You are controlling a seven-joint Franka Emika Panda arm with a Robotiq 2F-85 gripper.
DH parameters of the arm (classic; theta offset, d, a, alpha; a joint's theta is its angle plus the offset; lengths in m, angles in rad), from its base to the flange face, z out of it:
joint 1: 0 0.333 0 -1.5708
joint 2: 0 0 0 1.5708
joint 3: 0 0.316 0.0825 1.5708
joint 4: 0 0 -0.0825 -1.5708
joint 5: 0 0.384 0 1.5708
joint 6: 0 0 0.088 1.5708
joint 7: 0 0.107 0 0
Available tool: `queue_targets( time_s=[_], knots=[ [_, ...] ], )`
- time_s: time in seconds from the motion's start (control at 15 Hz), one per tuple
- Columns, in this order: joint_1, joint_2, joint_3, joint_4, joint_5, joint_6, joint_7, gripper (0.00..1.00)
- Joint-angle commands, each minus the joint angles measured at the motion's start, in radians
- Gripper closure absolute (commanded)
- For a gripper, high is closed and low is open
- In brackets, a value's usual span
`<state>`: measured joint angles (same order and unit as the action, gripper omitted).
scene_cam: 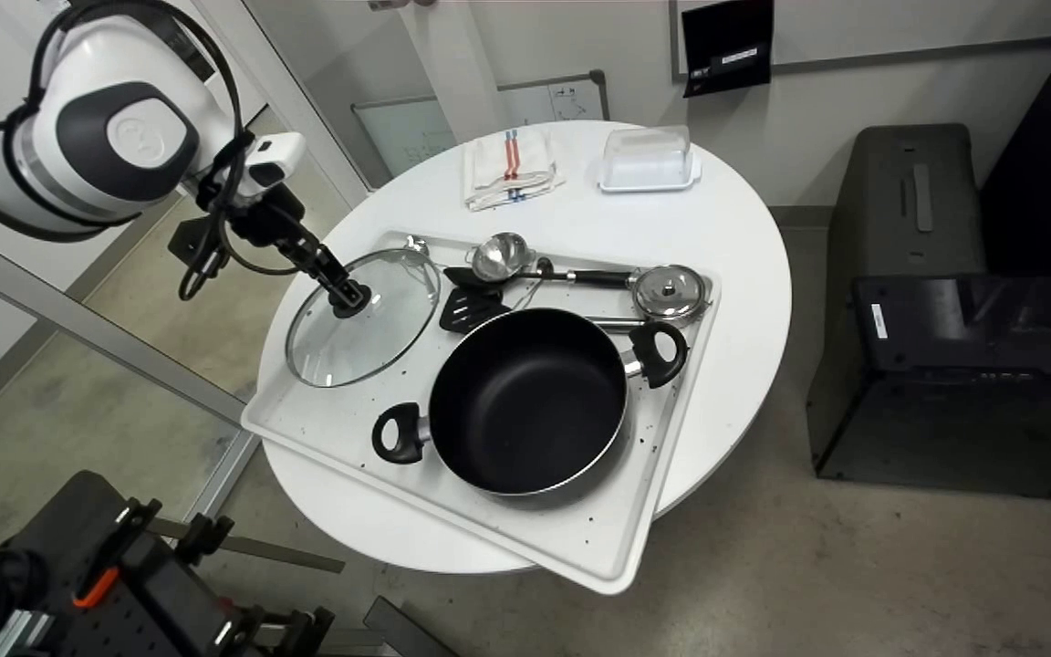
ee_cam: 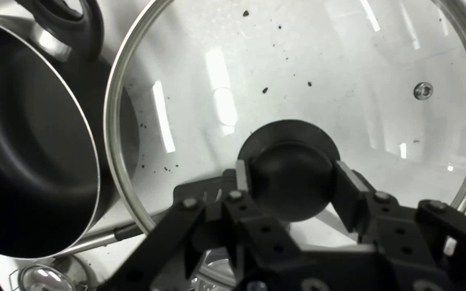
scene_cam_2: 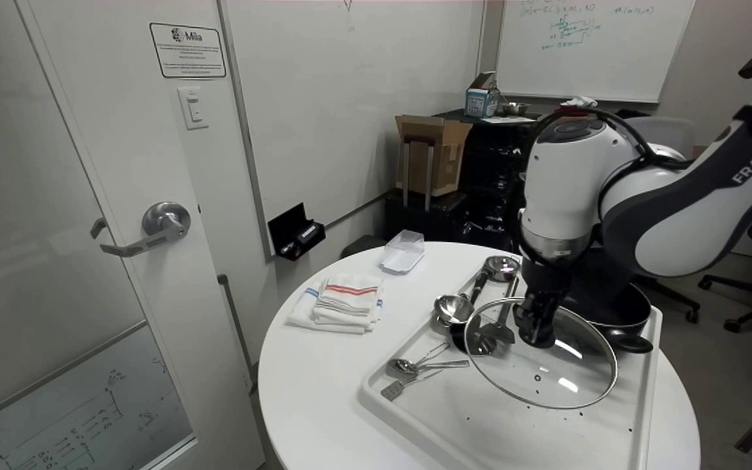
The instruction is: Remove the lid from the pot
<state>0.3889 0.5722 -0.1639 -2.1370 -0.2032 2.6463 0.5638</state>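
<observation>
Held glass lid (scene_cam: 375, 336) off black pot (scene_cam: 530, 401)

Pinched the dark knob (ee_cam: 291, 188) between both fingers (ee_cam: 348, 198) of the gripper (ee_cam: 295, 178), with the lid directly beneath, over the white tray (scene_cam: 343, 424). Had the uncovered pot beside the gripper, utensils (scene_cam: 603, 279) nearby and folded towels (scene_cam: 512, 164) well apart.

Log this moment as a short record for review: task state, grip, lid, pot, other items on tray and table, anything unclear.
Task state: lid off the pot, not yet released
Grip: fingers closed on the lid's black knob, one on each side
Lid position: beside the pot
Pot: on the tray, uncovered, dark interior showing
Also on tray: black slotted spatula, small metal utensils
On table outside tray: folded cloths, white box with see-through cover
Unclear: whether the lid touches the tray
</observation>
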Motion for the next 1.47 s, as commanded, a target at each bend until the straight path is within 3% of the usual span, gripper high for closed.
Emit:
queue_targets(
  time_s=[0.0, 0.47, 1.4],
  knots=[
    [0.032, 0.034, 0.01, 0.027, -0.029, -0.003, 0.008, 0.75],
    [0.059, 0.108, 0.029, 0.028, -0.015, 0.04, -0.022, 0.75],
    [-0.003, 0.298, 0.057, 0.133, 0.039, 0.166, -0.172, 0.75]
  ],
)
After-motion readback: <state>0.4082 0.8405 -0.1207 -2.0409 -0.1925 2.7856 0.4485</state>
